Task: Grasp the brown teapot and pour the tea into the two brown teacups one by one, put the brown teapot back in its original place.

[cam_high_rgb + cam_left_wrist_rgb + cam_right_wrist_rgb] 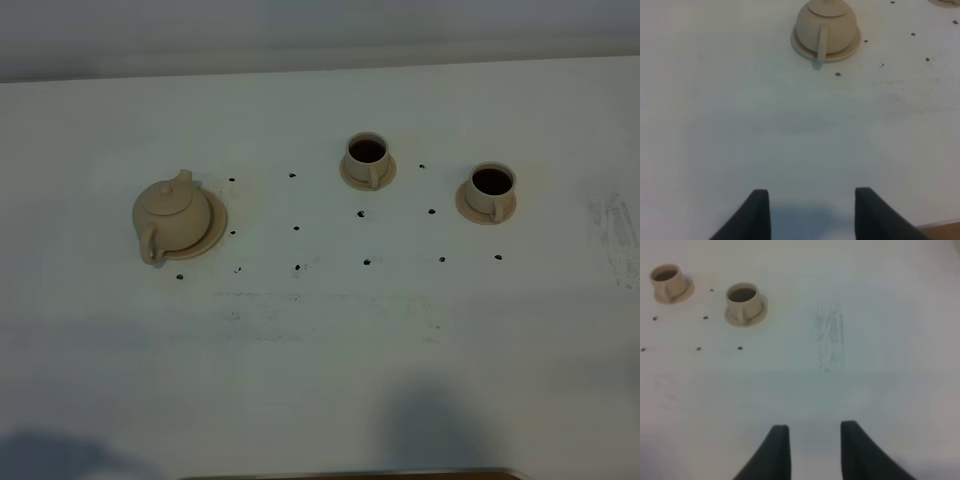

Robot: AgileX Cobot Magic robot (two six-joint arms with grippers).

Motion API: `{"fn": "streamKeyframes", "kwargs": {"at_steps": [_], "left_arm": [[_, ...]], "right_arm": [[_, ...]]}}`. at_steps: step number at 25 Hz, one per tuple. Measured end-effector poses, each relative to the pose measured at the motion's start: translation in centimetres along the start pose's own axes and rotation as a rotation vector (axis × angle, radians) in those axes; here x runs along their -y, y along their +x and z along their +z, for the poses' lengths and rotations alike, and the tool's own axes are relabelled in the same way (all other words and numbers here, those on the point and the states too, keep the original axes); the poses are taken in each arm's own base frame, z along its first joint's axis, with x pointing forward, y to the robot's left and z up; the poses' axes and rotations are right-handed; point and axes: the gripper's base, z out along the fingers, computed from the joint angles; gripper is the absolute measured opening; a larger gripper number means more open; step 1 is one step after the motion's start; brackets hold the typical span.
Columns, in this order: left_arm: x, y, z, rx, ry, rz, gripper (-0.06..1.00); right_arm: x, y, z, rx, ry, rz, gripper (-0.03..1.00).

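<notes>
The brown teapot (170,205) stands upright on its round beige disc, the original place (214,236), at the left of the table, handle toward the front. In the left wrist view the teapot (826,20) and disc (852,46) lie well ahead of my left gripper (810,194), which is open and empty. The two brown teacups (367,156) (492,188) sit on small saucers at centre and right, both holding dark tea. My right gripper (814,429) hangs over bare table, its jaws narrowly apart and empty, with the cups (667,280) (743,299) far ahead.
Small dark dots (297,228) mark the white tabletop (320,340) in rows between the teapot and cups. A faint scuffed patch (830,337) lies on the table's right side. A brown edge (350,475) shows at the table's front. Neither arm appears in the high view.
</notes>
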Motion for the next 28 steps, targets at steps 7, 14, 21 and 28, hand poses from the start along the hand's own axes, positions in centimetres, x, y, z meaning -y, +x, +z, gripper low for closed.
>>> {"fn": "streamKeyframes", "kwargs": {"at_steps": [7, 14, 21, 28], "left_arm": [[0.00, 0.00, 0.00, 0.000, 0.000, 0.000, 0.45], [0.00, 0.00, 0.00, 0.000, 0.000, 0.000, 0.45], [0.00, 0.00, 0.00, 0.000, 0.000, 0.000, 0.45], [0.01, 0.00, 0.00, 0.000, 0.001, 0.000, 0.45]], "right_arm": [[-0.04, 0.00, 0.00, 0.000, -0.001, -0.004, 0.24], [-0.04, 0.00, 0.00, 0.000, -0.001, -0.004, 0.24], [-0.04, 0.00, 0.00, 0.000, -0.001, -0.004, 0.24], [-0.04, 0.01, -0.01, 0.000, -0.001, -0.004, 0.24]]}}
